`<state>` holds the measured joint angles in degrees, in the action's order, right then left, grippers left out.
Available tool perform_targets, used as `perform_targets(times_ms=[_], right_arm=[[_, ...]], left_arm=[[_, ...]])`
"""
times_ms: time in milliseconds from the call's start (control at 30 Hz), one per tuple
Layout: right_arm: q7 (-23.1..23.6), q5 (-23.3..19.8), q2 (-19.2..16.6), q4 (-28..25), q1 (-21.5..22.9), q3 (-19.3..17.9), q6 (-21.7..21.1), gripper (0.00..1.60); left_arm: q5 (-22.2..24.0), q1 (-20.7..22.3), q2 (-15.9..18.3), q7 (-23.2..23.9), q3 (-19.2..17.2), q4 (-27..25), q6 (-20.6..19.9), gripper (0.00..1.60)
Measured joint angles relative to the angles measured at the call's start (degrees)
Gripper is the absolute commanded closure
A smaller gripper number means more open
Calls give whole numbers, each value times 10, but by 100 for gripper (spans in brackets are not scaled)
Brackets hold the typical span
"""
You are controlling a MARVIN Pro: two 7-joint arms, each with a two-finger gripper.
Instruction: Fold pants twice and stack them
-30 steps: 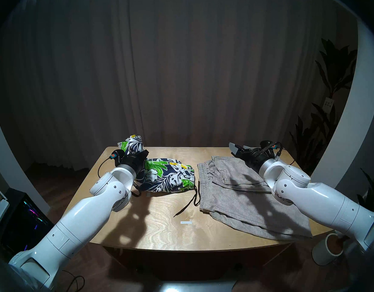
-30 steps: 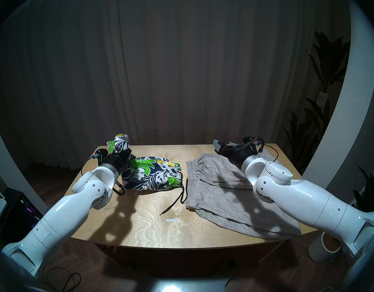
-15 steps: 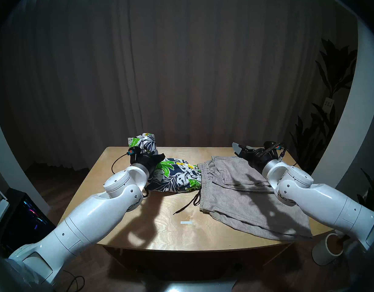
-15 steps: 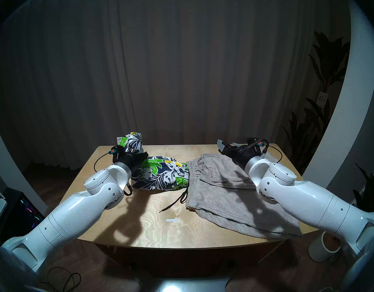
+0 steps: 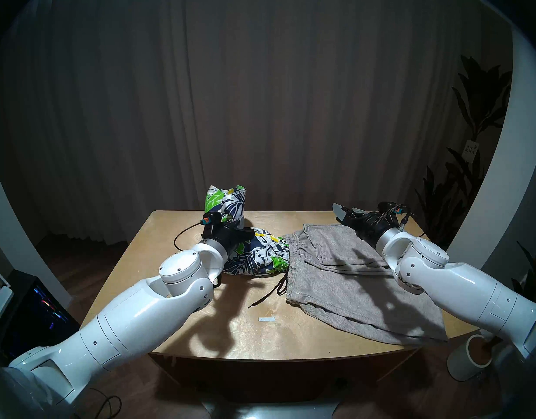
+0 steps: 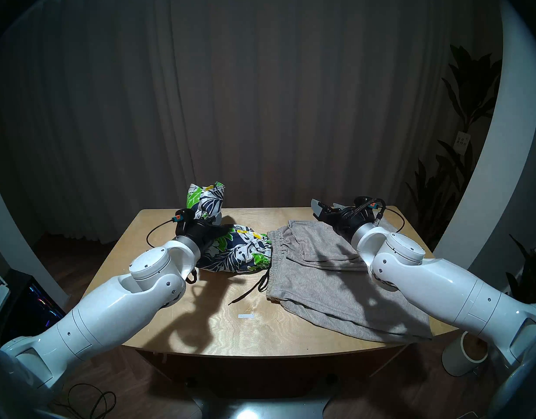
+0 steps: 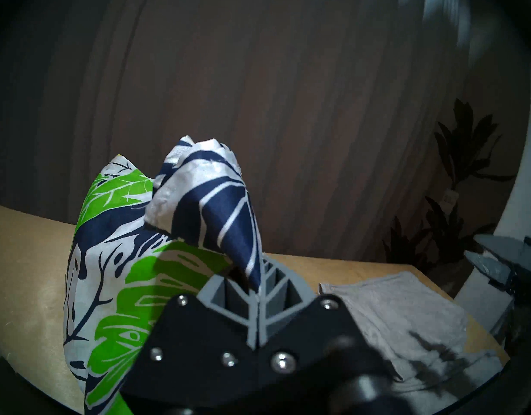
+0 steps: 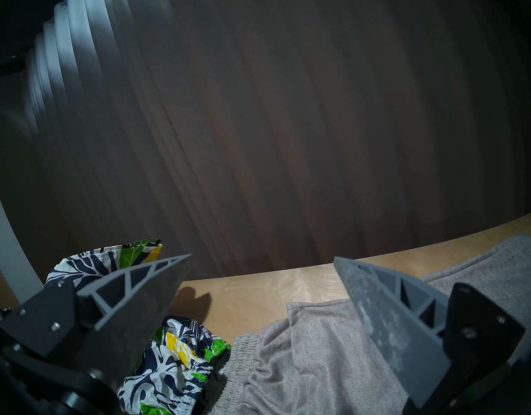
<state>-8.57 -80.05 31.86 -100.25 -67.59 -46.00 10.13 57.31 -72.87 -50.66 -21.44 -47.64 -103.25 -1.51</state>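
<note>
**leaf-print fold swinging toward the grey pair**

nearest you, at the lower centre of the head view, the light plywood table (image 5: 200,315) lies bare but for a small white tag (image 5: 266,319) and the black drawstring (image 5: 268,294) trailing off the print waistband.

above that, left of centre, your left gripper (image 7: 256,288) is pinched tight on a bunched corner of the navy-and-white leaf-print shorts (image 5: 257,255), the cloth standing up above it. a second ago that lifted corner sat over the table's far-left corner; now it is nearer the middle, and the print waistband, then apart from the plain light-grey knit shorts (image 5: 345,276), touches their elastic edge. that reads as the second fold under way, not yet laid down.

farthest, upper right of the table, your right gripper (image 8: 261,285) hangs over the grey pair with jaws spread wide, holding nothing, unmoved.
</note>
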Motion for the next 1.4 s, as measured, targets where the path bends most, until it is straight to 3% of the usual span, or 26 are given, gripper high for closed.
perform_targets(times_ms=[500, 867, 1067, 1233, 1267, 1367, 1400], right_arm=[[1, 7, 6, 4, 1, 0, 3, 0], [2, 11, 8, 10, 2, -1, 3, 0], [5, 12, 8, 13, 3, -1, 3, 0], [7, 13, 9, 15, 4, -1, 2, 0], [8, 14, 9, 16, 5, -1, 2, 0], [9, 14, 9, 17, 6, -1, 1, 0], [9, 15, 9, 17, 6, -1, 1, 0]], left_arm=[[-43, 16, 8, 38, 58, 15, -45, 160], [-142, 25, 0, 53, 125, 24, -40, 160], [-205, 25, -2, 47, 152, 33, -15, 160], [-253, 26, -1, 40, 171, 44, 7, 130], [-258, 26, -1, 40, 174, 46, 9, 91], [-264, 26, 1, 41, 178, 49, 13, 80], [-267, 26, 2, 44, 180, 51, 15, 41]])
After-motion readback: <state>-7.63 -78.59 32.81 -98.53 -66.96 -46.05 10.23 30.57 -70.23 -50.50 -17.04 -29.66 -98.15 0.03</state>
